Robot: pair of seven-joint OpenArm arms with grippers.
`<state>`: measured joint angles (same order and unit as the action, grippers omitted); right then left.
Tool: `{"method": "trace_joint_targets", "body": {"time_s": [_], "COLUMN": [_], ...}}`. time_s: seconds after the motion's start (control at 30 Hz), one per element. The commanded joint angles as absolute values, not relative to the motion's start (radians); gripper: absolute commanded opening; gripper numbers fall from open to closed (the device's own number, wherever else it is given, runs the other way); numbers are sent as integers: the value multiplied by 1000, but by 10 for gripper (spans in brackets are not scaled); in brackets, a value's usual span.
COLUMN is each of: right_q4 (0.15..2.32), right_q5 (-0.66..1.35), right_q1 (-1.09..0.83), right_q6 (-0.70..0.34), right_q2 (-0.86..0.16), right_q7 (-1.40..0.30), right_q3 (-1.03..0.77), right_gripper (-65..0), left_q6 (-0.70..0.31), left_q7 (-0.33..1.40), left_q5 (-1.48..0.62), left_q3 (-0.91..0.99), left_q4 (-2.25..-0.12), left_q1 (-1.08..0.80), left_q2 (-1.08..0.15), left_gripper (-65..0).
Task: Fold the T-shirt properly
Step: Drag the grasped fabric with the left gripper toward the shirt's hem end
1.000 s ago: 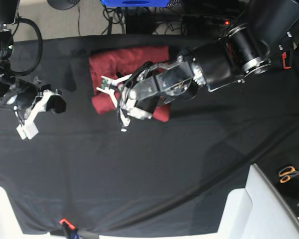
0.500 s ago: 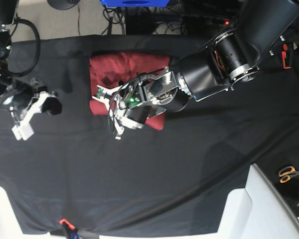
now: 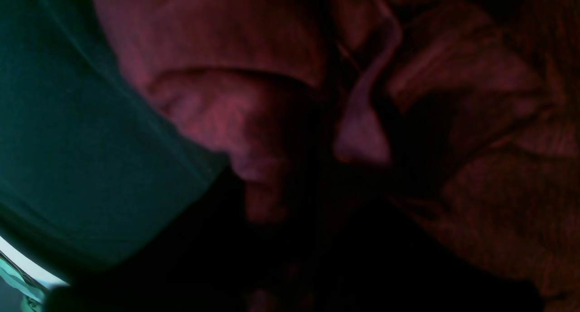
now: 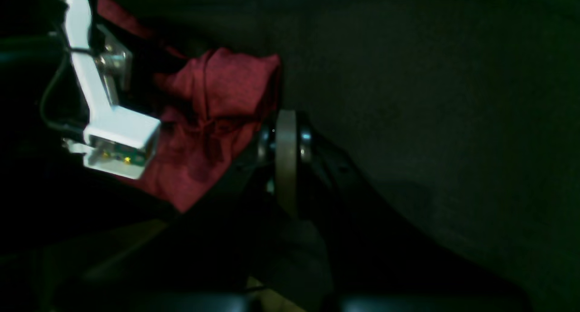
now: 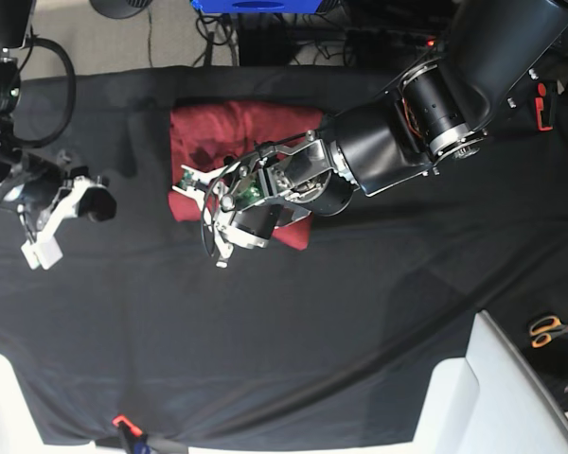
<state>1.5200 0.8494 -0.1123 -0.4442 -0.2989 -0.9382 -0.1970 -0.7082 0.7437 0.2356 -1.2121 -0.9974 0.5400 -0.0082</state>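
The brick-red T-shirt (image 5: 241, 128) lies bunched in a rough rectangle at the back centre of the black cloth (image 5: 293, 340). My left gripper (image 5: 218, 216) reaches in from the right and sits low over the shirt's front-left edge. In the left wrist view, folds of the T-shirt (image 3: 235, 99) fill the picture right up against the lens and run down into the dark where the jaws are, so it looks shut on fabric. My right gripper (image 5: 102, 202) hovers to the left, apart from the shirt, with its fingertips (image 4: 286, 135) pressed together and empty. In the right wrist view the T-shirt (image 4: 217, 117) lies just beyond them.
The left arm's white camera mount (image 4: 115, 137) stands in front of the shirt. Scissors (image 5: 549, 329) lie at the right edge. White bins sit at the front right (image 5: 511, 397) and front left (image 5: 0, 407). A blue box (image 5: 256, 5) and cables lie behind the table.
My left arm has shifted slightly leftward, staying over the front-left part of the shirt. The right arm has drifted slightly left. Neither gripper's opening has changed.
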Motion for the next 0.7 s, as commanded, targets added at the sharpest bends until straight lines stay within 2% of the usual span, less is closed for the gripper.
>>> {"method": "trace_joint_targets", "body": {"time_s": [0.0,0.1,0.2,0.4,0.57,0.67], "right_q4": [1514,1478,1469,1474,1474,1474], "right_q5": [863,863,863,863,863,863], "right_q1": [-104,-102,-102,-104,-104,-104], "right_q6": [-449,-449,-450,-450,-450,-450], "right_q2": [-314,-314,-314,-314,-314,-314], "right_q7": [-924,-923,-923,-923,-923,-923], "right_q3": [-203,-203,-203,-203,-203,-202], "right_gripper": [-648,-648,-648,-648,-648,-648], "left_q6": [-698,-698,-698,-698,-698,-698], "left_q7": [722,720,719,722,722,725], "left_q5": [237,237,231,229,228,228], "left_q3": [-1211,-1204,-1205,-1202,-1202,-1202], "left_q4": [-997,-997,-997,-997,-997,-997], "left_q1": [552,553,565,601,625,631], "left_q2": [-2,-7,-8,-8,-8,-8], "left_gripper": [-650,-647,-497,-321,-132,-59]}}
